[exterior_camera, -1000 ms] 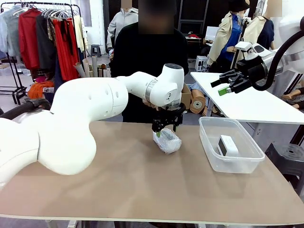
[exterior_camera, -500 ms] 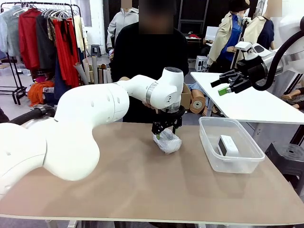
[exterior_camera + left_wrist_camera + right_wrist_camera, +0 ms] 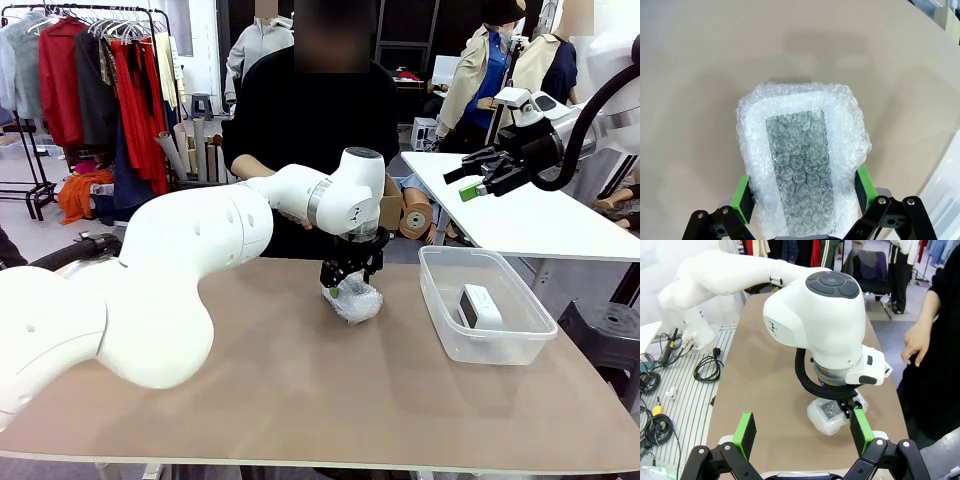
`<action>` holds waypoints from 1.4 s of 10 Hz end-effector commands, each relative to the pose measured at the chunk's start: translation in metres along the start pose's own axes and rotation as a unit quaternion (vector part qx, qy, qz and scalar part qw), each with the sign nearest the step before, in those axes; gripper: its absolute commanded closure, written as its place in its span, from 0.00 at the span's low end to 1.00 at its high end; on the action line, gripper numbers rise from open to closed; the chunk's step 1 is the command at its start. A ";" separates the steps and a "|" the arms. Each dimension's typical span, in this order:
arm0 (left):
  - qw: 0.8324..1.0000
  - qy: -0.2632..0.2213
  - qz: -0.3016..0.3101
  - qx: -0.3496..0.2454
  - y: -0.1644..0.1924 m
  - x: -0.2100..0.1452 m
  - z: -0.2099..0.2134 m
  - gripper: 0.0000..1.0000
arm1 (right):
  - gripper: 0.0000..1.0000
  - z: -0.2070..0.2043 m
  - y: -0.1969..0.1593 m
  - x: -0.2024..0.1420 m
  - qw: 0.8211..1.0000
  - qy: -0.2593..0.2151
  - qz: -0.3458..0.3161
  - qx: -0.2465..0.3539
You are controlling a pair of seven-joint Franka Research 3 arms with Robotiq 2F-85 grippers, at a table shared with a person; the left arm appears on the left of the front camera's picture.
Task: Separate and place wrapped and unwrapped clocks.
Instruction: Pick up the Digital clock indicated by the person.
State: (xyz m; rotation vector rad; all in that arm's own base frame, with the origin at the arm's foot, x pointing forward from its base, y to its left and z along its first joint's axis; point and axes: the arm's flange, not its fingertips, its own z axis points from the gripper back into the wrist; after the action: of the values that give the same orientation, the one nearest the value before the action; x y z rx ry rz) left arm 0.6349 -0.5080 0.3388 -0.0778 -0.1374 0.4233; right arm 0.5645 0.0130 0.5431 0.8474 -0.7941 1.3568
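From the front, the white left arm (image 3: 200, 260) reaches across the tan worktop (image 3: 300, 400) and points straight down at a squat clock wrapped in bubble film (image 3: 356, 300). The bundle lies on the worktop near its middle, in front of a person (image 3: 310, 110) in black who stands at the far side. Well apart to its right sits 1 clear plastic bin (image 3: 437, 310). Inside it, 1 bare white clock (image 3: 480, 305), a smooth rounded block, lies on the bin's floor.

The left wrist view brings the bundle (image 3: 800, 150) close: whitish bubbles cover a white body with a dark grey panel down its middle. The left jaws are released and spread wide, with the 2 green pads (image 3: 743, 200) standing 1 at each side of the bundle's near end, right at the film's edges.

The right wrist view looks down from high up on the left arm's (image 3: 820, 320) wrist, which hangs over the bundle (image 3: 832, 417). The person's hand (image 3: 915, 342) hangs beside the worktop's (image 3: 760, 385) edge, and cables (image 3: 707, 370) lie on a slatted surface (image 3: 690, 405). The right jaws are released too, with nothing between them. From the front, the right arm (image 3: 590, 110) holds them up in the air, well above the bin.
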 end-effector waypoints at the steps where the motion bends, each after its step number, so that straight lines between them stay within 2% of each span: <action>1: 1.000 0.014 0.011 0.004 -0.026 0.015 0.000 0.00 | 0.00 0.001 0.000 0.001 1.000 0.002 0.001 -0.001; 8: 0.999 0.030 0.023 0.011 -0.021 0.020 -0.026 0.00 | 0.00 0.001 0.000 0.001 1.000 0.002 0.001 -0.001; 10: 0.999 0.016 -0.008 0.031 -0.017 0.017 -0.028 0.00 | 0.00 0.001 0.000 0.001 1.000 0.002 0.001 -0.001; 11: 0.999 0.028 0.019 -0.001 0.004 0.005 -0.020 0.00 | 0.00 0.001 0.000 0.001 1.000 0.002 0.001 -0.001; 14: 0.999 0.028 0.019 -0.001 0.004 0.005 -0.020 0.00 | 0.00 0.001 0.000 0.001 1.000 0.002 0.001 -0.001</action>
State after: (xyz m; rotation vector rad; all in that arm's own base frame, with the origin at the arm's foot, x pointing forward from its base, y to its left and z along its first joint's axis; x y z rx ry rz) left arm 0.6404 -0.5045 0.3208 -0.0999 -0.0864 0.4487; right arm 0.5645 0.0130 0.5430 0.8474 -0.7941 1.3567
